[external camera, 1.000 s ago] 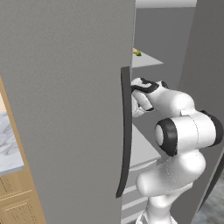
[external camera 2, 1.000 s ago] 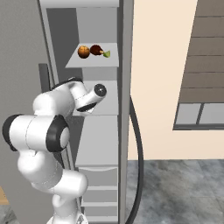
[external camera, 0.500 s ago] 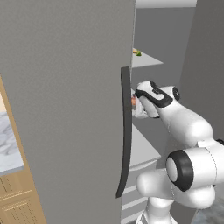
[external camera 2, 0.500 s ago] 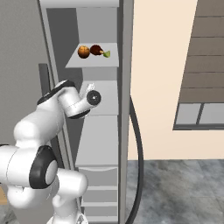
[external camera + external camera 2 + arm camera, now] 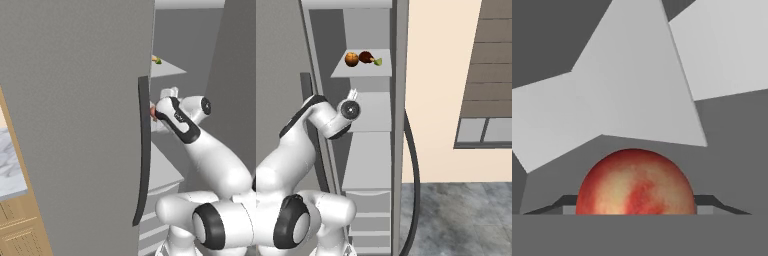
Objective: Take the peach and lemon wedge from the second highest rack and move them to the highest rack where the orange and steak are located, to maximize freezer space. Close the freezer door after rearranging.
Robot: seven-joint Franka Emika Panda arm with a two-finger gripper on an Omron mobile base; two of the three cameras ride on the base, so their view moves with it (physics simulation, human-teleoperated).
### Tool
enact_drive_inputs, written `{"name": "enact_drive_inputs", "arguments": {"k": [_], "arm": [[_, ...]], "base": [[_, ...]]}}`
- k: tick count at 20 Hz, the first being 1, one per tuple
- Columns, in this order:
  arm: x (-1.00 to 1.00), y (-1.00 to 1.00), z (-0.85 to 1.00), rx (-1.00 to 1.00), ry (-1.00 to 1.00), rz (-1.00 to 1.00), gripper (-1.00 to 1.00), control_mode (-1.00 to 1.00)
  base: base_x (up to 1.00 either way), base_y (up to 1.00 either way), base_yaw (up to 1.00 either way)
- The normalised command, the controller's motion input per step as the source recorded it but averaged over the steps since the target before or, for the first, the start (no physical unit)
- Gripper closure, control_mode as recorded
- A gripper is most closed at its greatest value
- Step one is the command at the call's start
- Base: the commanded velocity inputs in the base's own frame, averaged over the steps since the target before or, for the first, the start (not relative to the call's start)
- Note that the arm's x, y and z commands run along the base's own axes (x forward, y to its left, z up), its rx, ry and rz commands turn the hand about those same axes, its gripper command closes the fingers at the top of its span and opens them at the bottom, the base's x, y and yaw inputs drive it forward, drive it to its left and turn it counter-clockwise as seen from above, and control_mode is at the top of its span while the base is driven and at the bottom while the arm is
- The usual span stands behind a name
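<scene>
You have the peach (image 5: 636, 182) seated low between the fingers (image 5: 557, 205), which grip it, at second-rack height just inside the freezer door (image 5: 75, 125). On the highest rack (image 5: 363, 71) the orange (image 5: 351, 59), steak (image 5: 366, 56) and lemon wedge (image 5: 377, 61) lie close together. Risk, as judged: free shelf is narrow; lifting could catch the rack edge, or the peach could knock its neighbours or roll off.

One peach (image 5: 636, 182), orange (image 5: 351, 59), steak (image 5: 365, 56), lemon wedge (image 5: 377, 61)
</scene>
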Motion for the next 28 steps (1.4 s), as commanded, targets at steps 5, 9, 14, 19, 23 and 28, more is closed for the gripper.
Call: {"name": "enact_drive_inputs", "arguments": {"k": [5,9,14,19,23,28], "arm": [[-0.16,-0.15,0.62,-0.08,-0.01,0.0,1.0,-1.0],[-0.1,-0.26,0.63,-0.03,-0.12,0.0,1.0,-1.0],[-0.03,-0.23,0.59,0.0,-0.08,0.0,1.0,-1.0],[0.0,-0.07,0.52,-0.01,0.0,0.0,1.0,-1.0],[0.15,0.0,0.39,-0.1,0.0,0.0,1.0,-1.0],[0.19,0.0,0.23,-0.12,0.0,0.0,1.0,-1.0]], "base": [[0.0,0.0,0.0],[0.0,0.0,0.0],[0.0,0.0,0.0],[0.0,0.0,0.0],[0.0,0.0,0.0],[0.0,0.0,0.0]]}}
